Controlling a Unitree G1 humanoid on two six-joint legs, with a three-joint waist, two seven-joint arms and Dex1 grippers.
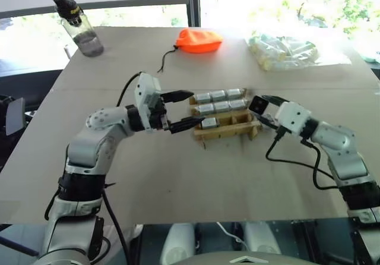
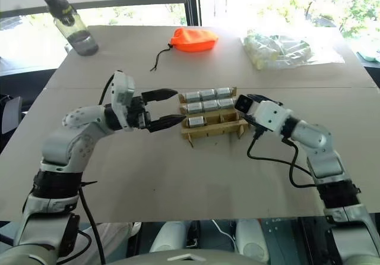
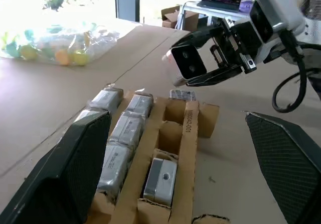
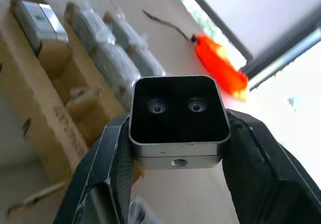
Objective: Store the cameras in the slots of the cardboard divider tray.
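Note:
The cardboard divider tray [image 1: 233, 131] lies mid-table. Several silver-grey blocks in clear wrap [image 1: 221, 100] fill its two far rows. One bare camera [image 1: 209, 122] sits in the left slot of the near row, also seen in the left wrist view [image 3: 160, 179]. My right gripper [image 1: 264, 109] hovers at the tray's right end, shut on a silver camera with a black face [image 4: 176, 118]. That held camera [image 3: 185, 63] hangs just above and beyond the tray's end. My left gripper [image 1: 193, 106] stands open at the tray's left end, its fingers [image 3: 65, 169] straddling the tray without touching it.
An orange fabric pouch [image 1: 199, 40] with a cord lies at the back centre. A clear bag of coloured round things sits back right. A water bottle [image 1: 80, 27] stands back left. Bare table stretches in front of the tray.

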